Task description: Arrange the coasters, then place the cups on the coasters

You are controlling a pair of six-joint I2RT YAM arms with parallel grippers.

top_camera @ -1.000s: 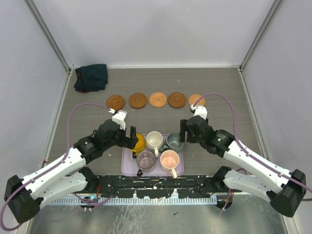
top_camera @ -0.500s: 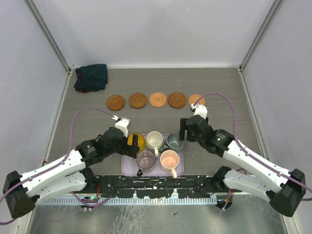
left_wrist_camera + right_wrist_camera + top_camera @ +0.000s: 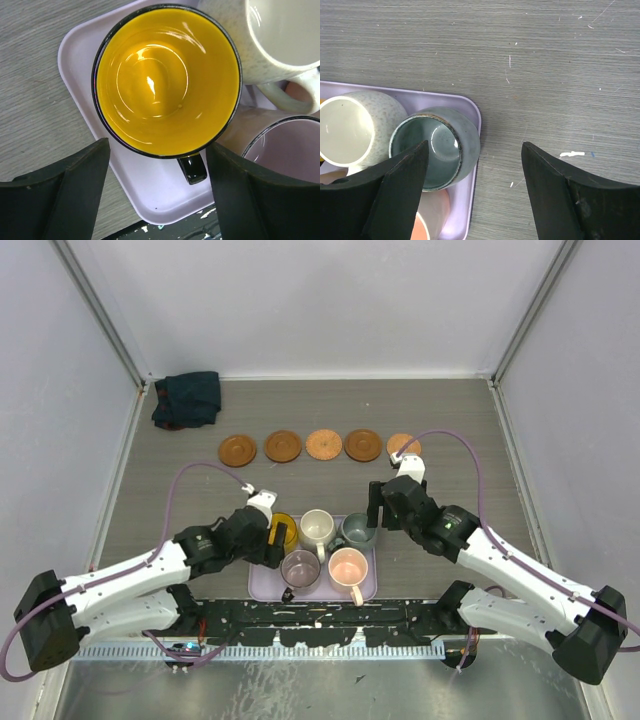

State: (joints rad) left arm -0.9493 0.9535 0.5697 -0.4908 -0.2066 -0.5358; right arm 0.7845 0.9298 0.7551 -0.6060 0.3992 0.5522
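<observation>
Several round wooden coasters lie in a row at the back, from the leftmost to the rightmost. The cups stand on a lavender tray: yellow, cream, grey-green, mauve and pink. My left gripper is open, just above the yellow cup. Its fingers stand either side of the cup's black handle without touching it. My right gripper is open at the tray's right edge, its left finger over the grey-green cup.
A dark folded cloth lies in the back left corner. White walls close in the table on three sides. The cream cup and mauve cup crowd the yellow one on its right.
My left arm has drawn back and down over the yellow cup, and its jaws have narrowed somewhat. The right arm has not moved.
</observation>
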